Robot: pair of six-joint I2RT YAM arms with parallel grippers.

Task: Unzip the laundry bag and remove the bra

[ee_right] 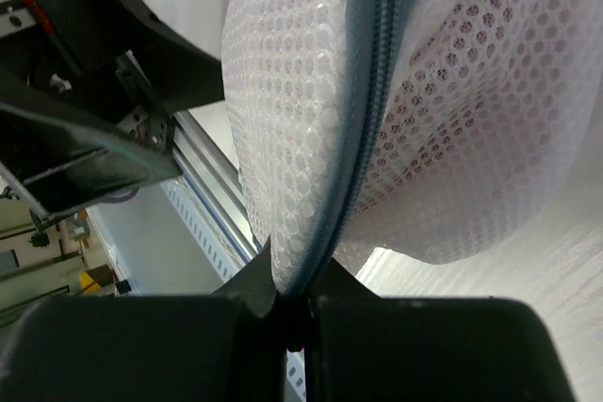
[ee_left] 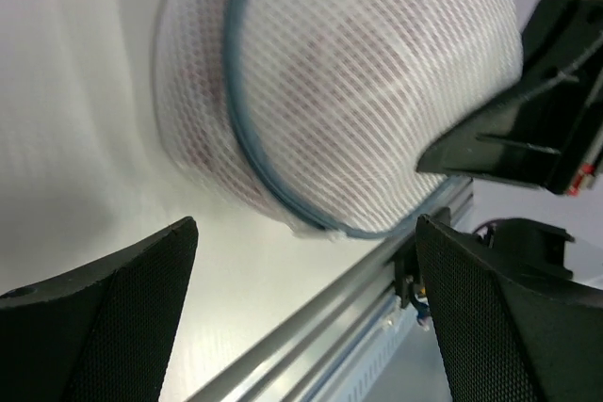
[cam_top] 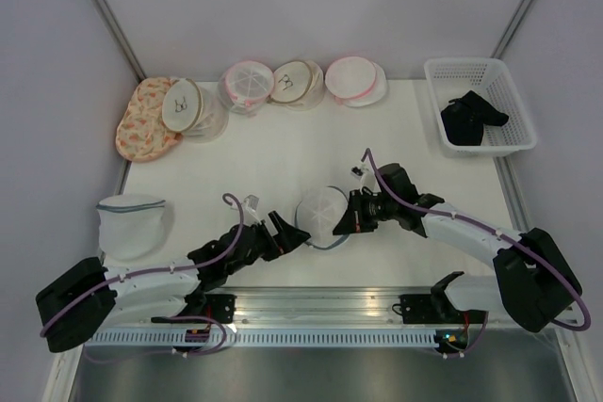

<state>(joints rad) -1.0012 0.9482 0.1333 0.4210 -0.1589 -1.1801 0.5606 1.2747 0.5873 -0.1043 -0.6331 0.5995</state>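
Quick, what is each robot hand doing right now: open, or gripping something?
Left hand: open, holding nothing, next to the laundry bag.
Right hand: closed, pinching the laundry bag at its zipper.

the laundry bag [cam_top: 323, 216] is white honeycomb mesh with a grey-blue zipper [ee_right: 363, 120] (a pinkish tint shows through the weave). the surface [cam_top: 283, 152] is white, the basket [cam_top: 517, 110] white lattice, the garment [cam_top: 471, 118] black, the pouch [cam_top: 139, 129] peach floral.

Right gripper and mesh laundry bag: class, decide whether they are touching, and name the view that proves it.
Touching. The right wrist view shows the right gripper shut on the blue zipper seam of the mesh laundry bag.
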